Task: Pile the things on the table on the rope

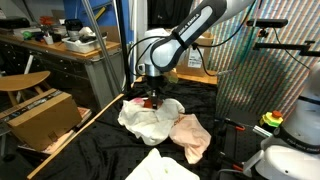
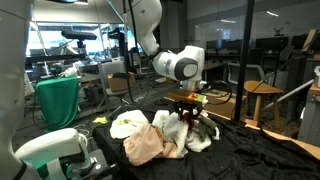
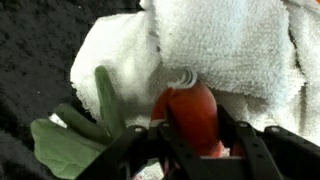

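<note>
**Q:** Nearest item?
**A:** My gripper [image 3: 192, 140], fingers narrowed onto a red toy vegetable [image 3: 190, 105], which I hold as far as the wrist view shows. Its green leaves [image 3: 70, 145] stick out to one side, outside the grip. Risk: the body looks round and smooth, so it may slip out if I squeeze unevenly or lift fast.

**Q:** Directly beneath?
**A:** White towel [image 3: 230, 50], bunched, under the toy and touching it. Risk: a fingertip catches a fold, the towel drags along, and the heap pulls apart.

**Q:** Beyond that?
**A:** Peach cloth [image 1: 190, 135], lying against the towel on the black cloth [image 1: 110, 155] that covers the table. A second white cloth [image 1: 160, 165] lies apart from the heap in an exterior view. Risk: the ground is soft and uneven, so a round toy set on it may roll off the pile.

**Q:** The rope?
**A:** Not found in any view, possibly buried under the fabric. Risk: I misjudge its place and stack beside it rather than on it.

**Q:** Farthest?
**A:** Cardboard box [image 1: 40, 115], well apart at the side. No risk entered unless my arm swings wide.
</note>
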{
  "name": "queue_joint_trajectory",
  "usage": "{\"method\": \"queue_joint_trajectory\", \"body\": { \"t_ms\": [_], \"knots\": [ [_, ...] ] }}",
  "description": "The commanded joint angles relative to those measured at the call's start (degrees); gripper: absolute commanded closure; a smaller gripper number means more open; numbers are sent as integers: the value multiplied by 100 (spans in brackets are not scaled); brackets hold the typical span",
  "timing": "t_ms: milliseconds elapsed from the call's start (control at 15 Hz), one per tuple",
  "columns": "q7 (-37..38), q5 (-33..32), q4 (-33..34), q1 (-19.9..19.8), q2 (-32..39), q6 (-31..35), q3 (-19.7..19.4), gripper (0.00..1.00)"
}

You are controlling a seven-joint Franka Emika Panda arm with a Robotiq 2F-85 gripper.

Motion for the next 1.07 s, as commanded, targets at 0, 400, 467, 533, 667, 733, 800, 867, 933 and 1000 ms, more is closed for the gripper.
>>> {"method": "queue_joint_trajectory", "body": {
  "t_ms": [0, 400, 467, 533, 667, 733, 800, 867, 933, 1000],
  "knots": [
    [-3, -18, 135, -25, -43, -123, 18, 23],
    [136, -182, 167, 46, -276, -101, -27, 0],
    [150, -209, 174, 58, -316, -93, -31, 0],
    [170, -233, 176, 75, -357, -85, -34, 0],
    [219, -288, 173, 118, -448, -79, -40, 0],
    [249, -341, 166, 152, -488, -59, -38, 0],
    [281, -393, 163, 182, -538, -63, -32, 1],
    [333, -468, 146, 233, -584, -34, -25, 0],
    [383, -518, 140, 280, -628, -28, -13, 0],
    [436, -579, 126, 340, -674, -19, 3, 0]
  ]
}}
